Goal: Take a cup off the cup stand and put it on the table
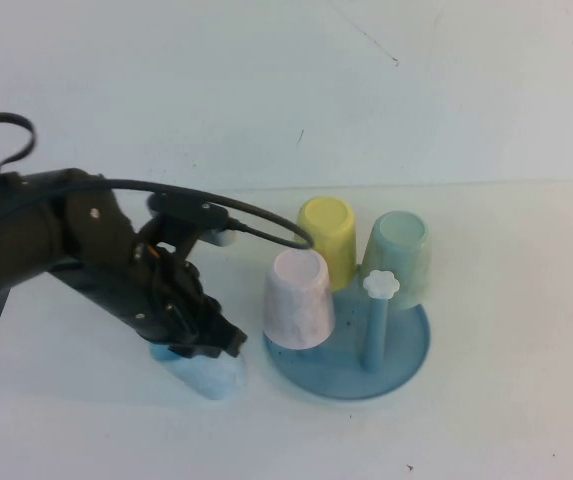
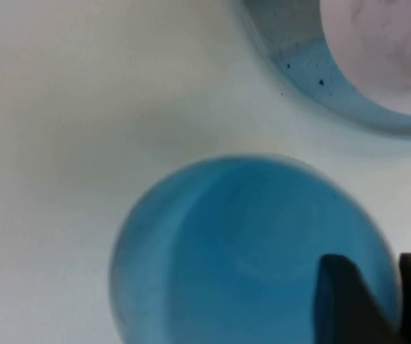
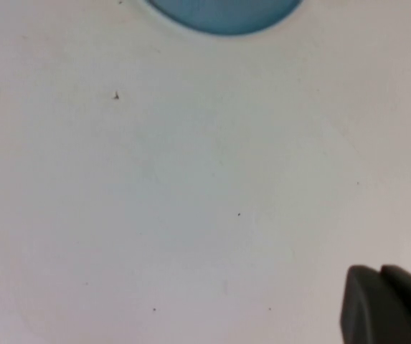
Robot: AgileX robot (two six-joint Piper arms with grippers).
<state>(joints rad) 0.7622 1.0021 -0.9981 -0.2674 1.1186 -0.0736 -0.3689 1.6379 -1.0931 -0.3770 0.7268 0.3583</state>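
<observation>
The table (image 1: 486, 110) carries the cup stand (image 1: 406, 362), which holds pink, yellow and mint cups plus one bare peg. Just left of the stand, the cup (image 1: 209, 376) sits on the table, its rim between the slightly open fingers of the left gripper (image 1: 202, 340). The right gripper (image 3: 388, 307) hangs above bare tabletop; it is closed.
</observation>
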